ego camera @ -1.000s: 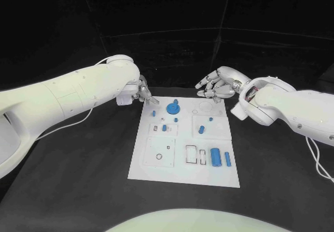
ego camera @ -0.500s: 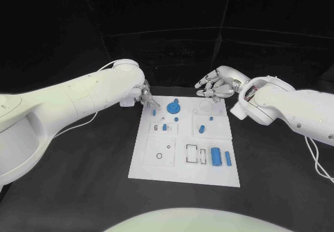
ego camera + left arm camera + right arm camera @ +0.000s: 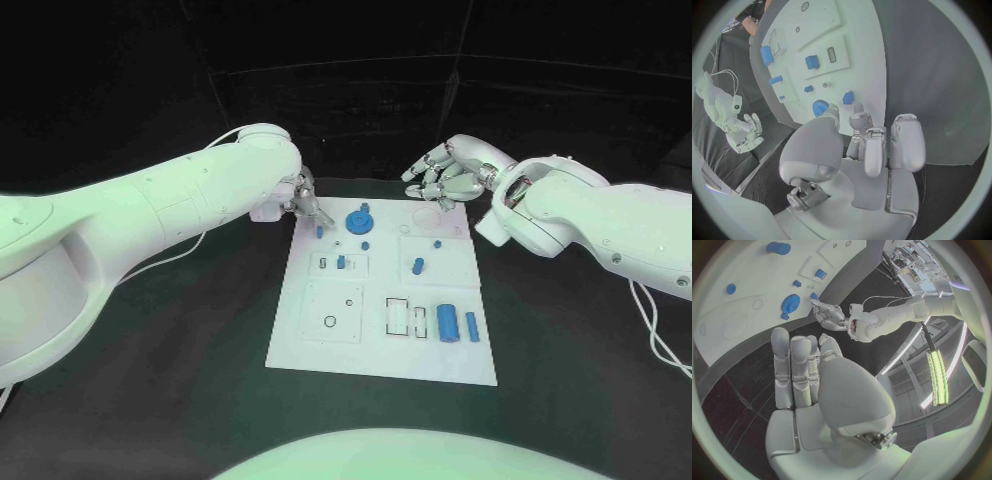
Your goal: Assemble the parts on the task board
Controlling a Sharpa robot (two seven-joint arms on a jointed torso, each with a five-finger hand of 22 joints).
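With several blue parts loose on the task board, far from done; left hand and right hand fingers apart, empty.

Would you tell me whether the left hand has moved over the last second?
Yes, slightly: the left hand has crept rightwards and down, toward the task board's far left corner.

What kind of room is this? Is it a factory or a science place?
Probably a robot test lab, not a factory. A white task board with small blue parts lies on a black table, dark curtains hang behind, and the right wrist view shows racks of equipment and a ceiling strip light.
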